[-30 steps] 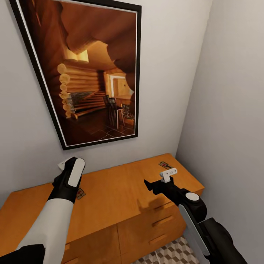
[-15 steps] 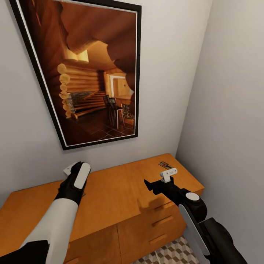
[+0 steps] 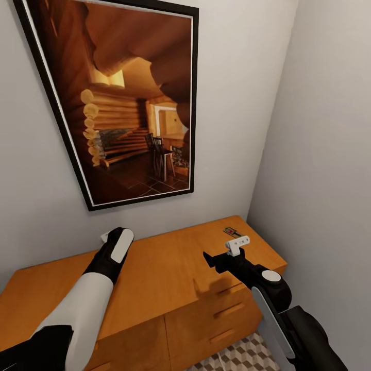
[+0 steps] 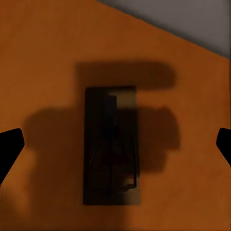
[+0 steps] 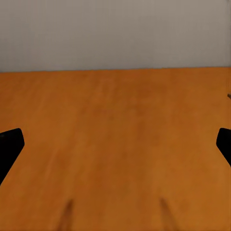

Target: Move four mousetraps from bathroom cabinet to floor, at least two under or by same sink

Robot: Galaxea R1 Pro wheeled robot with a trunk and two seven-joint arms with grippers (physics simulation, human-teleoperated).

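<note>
The left hand (image 4: 115, 144) hangs spread wide above a mousetrap (image 4: 111, 144) lying flat on the cabinet (image 3: 170, 268) top. Best to lower straight and pinch its long edges. The right hand (image 5: 115, 144) is released, empty, over bare wood; another mousetrap (image 3: 232, 232) lies near the cabinet's far right corner.

Large framed picture (image 3: 123, 98) in a black frame with a thin white inner border, hung on the pale grey back wall (image 3: 237, 103): log-cabin interior, warm brown timber, chairs. Plain grey side wall (image 3: 330, 154) meeting it at the corner.
</note>
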